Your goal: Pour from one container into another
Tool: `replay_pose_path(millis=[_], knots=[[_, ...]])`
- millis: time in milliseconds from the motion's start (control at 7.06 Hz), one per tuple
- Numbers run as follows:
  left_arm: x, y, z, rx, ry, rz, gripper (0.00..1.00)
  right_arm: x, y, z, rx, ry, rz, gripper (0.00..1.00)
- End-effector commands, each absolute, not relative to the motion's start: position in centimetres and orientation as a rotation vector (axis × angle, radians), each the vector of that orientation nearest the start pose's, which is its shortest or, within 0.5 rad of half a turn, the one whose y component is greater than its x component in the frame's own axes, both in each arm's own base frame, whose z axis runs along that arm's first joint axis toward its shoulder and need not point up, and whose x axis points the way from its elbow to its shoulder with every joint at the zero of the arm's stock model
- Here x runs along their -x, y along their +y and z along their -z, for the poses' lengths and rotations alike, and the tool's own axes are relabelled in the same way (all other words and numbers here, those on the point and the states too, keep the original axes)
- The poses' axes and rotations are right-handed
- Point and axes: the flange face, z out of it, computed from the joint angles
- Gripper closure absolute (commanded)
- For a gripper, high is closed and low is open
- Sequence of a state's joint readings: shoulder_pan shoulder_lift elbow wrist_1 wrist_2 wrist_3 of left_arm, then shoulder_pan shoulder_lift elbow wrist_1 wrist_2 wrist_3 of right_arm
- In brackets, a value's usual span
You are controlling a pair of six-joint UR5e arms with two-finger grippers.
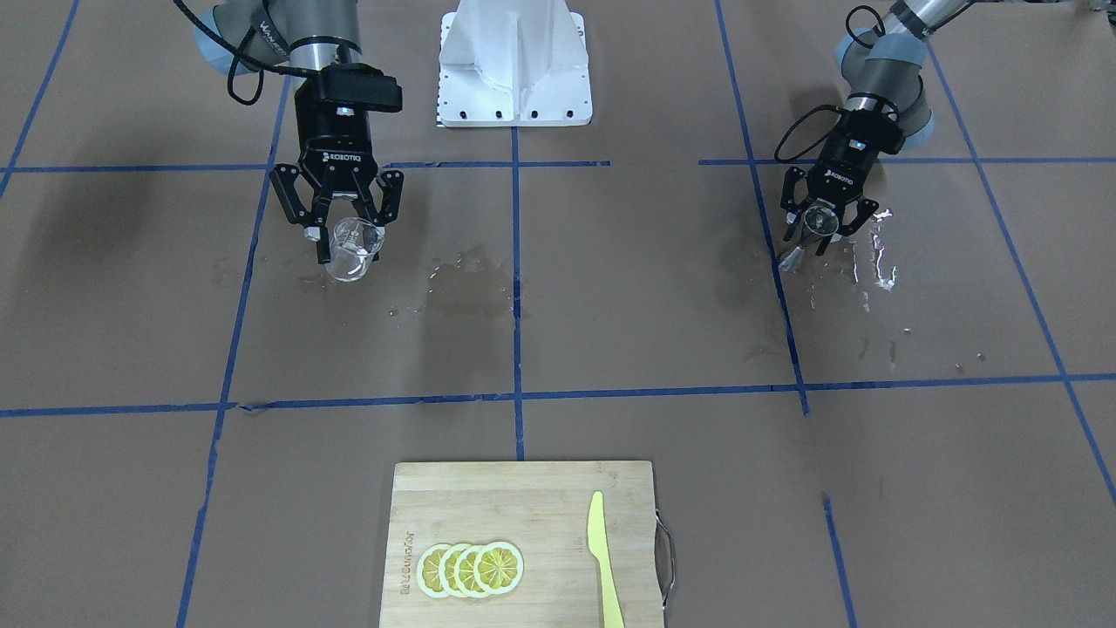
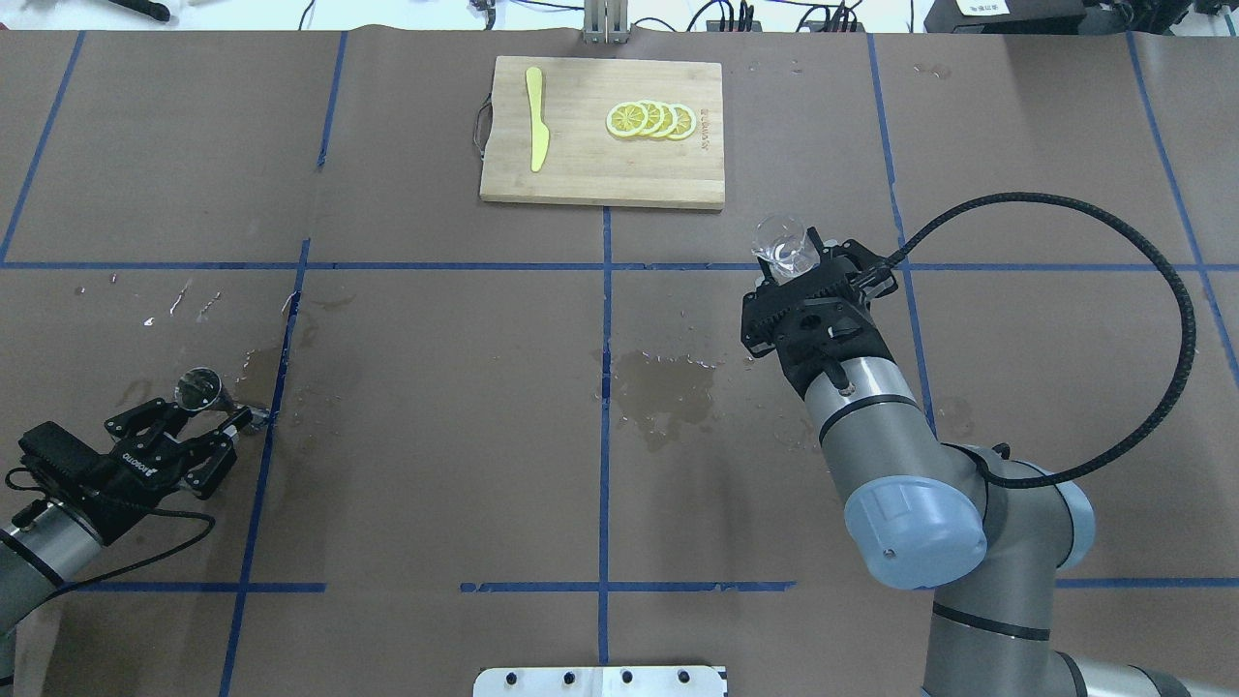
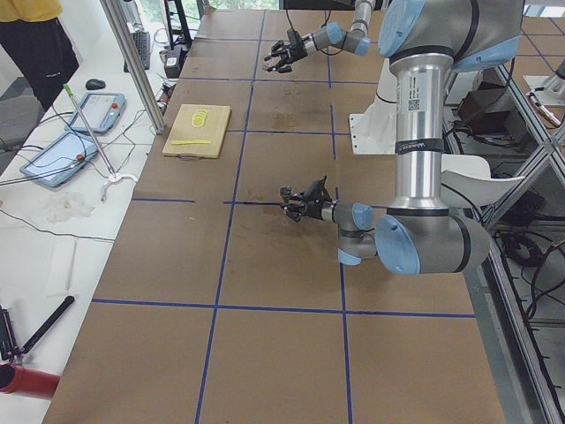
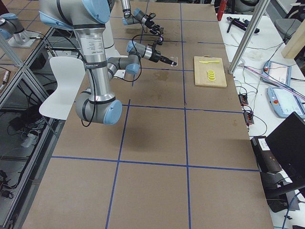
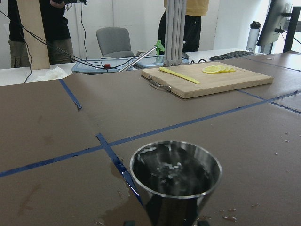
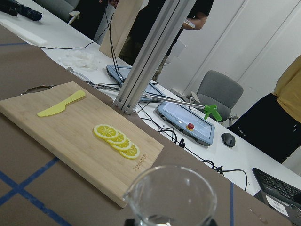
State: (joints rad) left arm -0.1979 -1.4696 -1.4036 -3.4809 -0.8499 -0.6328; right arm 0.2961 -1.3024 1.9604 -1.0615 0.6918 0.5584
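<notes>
The clear glass beaker point(image 1: 351, 249) is held tilted in my right gripper point(image 1: 349, 234), which is shut on it above the table. From overhead the beaker point(image 2: 782, 242) sticks out past that gripper point(image 2: 801, 263). Its lip and rim fill the bottom of the right wrist view, where the beaker point(image 6: 169, 197) looks nearly empty. The steel jigger point(image 1: 809, 237) stands upright, far off to the side, with my left gripper point(image 1: 824, 225) opening around its waist. In the left wrist view the jigger point(image 5: 175, 176) has a wet, glistening cup.
A wooden cutting board point(image 2: 581, 174) with lemon slices point(image 2: 650, 119) and a yellow knife point(image 2: 535, 131) lies at the far middle edge. Wet patches point(image 2: 668, 382) darken the paper in the middle and around the left gripper. The robot base plate point(image 1: 514, 70) sits between the arms.
</notes>
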Motion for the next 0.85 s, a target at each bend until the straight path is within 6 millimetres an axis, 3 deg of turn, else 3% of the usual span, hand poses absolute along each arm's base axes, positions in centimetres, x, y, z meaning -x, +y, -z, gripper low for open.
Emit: replay_pose_path(millis=[0, 425, 708], knots=[[-35.5, -27.4, -58.2, -1.282, 1.010, 0.031, 0.01, 43.7, -35.3, -26.5, -1.261, -0.388, 0.096, 1.00], [-35.0, -27.8, -57.3, -1.295, 1.027, 0.054, 0.00, 43.6, -35.3, -26.3, -1.262, -0.390, 0.093, 1.00], [-32.6, -28.3, -56.0, -1.316, 1.032, 0.088, 0.00, 43.5, -35.4, -26.2, -1.264, -0.391, 0.090, 1.00]])
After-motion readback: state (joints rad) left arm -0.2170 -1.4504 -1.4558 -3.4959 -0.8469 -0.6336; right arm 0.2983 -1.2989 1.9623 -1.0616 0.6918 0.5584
